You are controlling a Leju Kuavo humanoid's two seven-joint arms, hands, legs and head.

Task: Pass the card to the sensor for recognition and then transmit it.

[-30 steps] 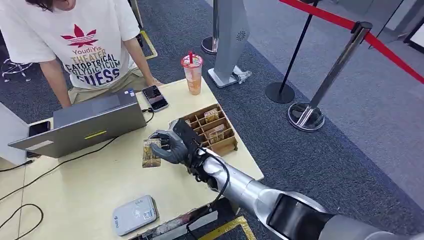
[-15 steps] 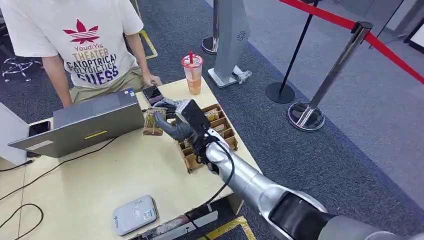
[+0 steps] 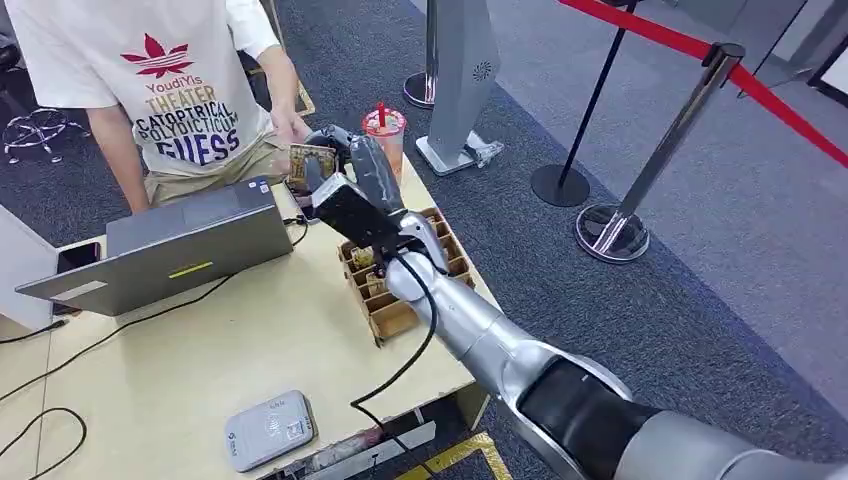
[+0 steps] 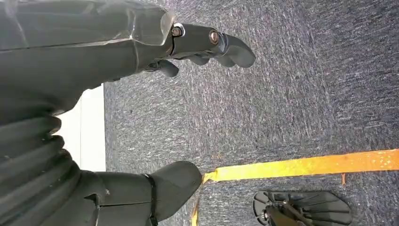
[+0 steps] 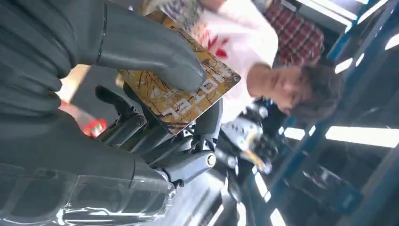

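Your right arm reaches out over the tabletop's far edge, its robot hand [image 3: 345, 180] raised, thumb [image 5: 146, 47] pressed against darker fingers in a pinch. Your left robot hand [image 4: 117, 61] hangs toward the floor, fingers [image 4: 226, 44] loosely apart, holding nothing.

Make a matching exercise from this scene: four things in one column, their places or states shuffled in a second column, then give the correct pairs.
Things
1. card
2. card reader
3. drink cup
4. left hand

Places or states
A. lying on the table's near edge
B. hanging over grey carpet, holding nothing
C. pinched in the right hand, held up toward the person
D. standing at the table's far corner, partly behind the right hand

Pairs: 1-C, 2-A, 3-D, 4-B
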